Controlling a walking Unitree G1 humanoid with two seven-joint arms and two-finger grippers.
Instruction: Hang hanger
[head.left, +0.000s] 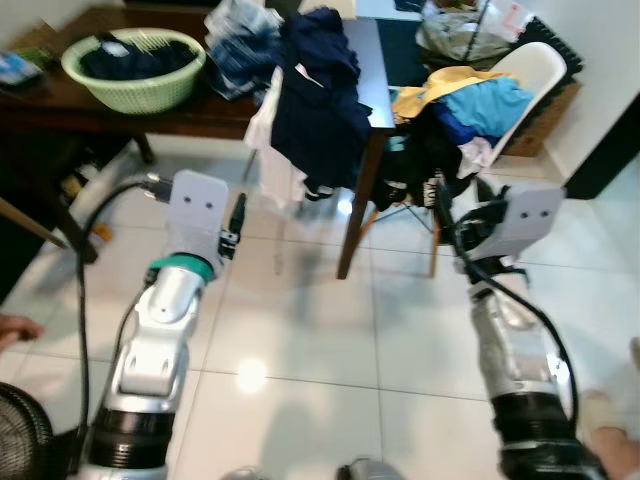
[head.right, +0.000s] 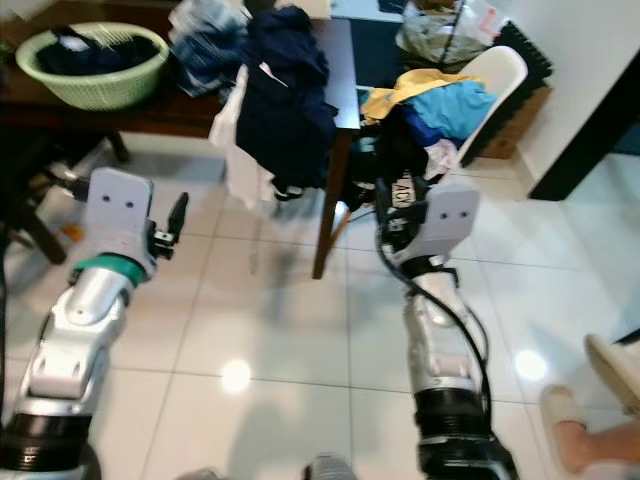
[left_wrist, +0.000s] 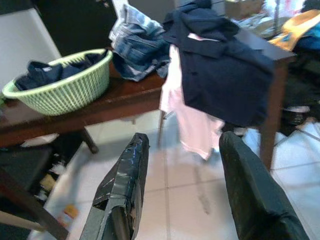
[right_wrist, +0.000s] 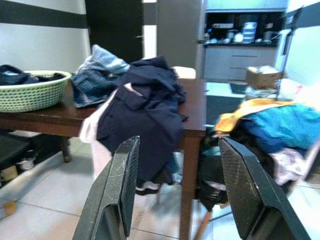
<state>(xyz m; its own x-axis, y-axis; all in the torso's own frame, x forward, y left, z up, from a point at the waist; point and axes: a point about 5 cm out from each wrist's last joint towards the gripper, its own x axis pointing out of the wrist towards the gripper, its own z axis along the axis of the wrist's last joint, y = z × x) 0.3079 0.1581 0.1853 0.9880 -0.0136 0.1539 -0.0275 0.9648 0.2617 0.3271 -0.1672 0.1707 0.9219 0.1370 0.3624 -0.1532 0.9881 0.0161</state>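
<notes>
A navy shirt (head.left: 320, 110) and a pale pink garment (head.left: 268, 160) hang over the front edge of a dark wooden table (head.left: 200, 112). Both arms are raised over the white tiled floor, short of the table. My left gripper (left_wrist: 182, 142) is open with nothing between its fingers, and it points toward the pink garment and the table's edge. My right gripper (right_wrist: 179, 145) is open and empty too, facing the navy shirt and the table's corner leg. In the left eye view the left gripper (head.left: 237, 222) and the right gripper (head.left: 443, 205) sit apart, either side of that leg.
A green basket (head.left: 135, 70) of dark clothes and a heap of jeans (head.left: 240, 45) lie on the table. A white chair (head.left: 535, 70) piled with clothes stands to the right. A person's foot (head.left: 605, 415) is at bottom right, a hand (head.left: 15, 330) at the left edge.
</notes>
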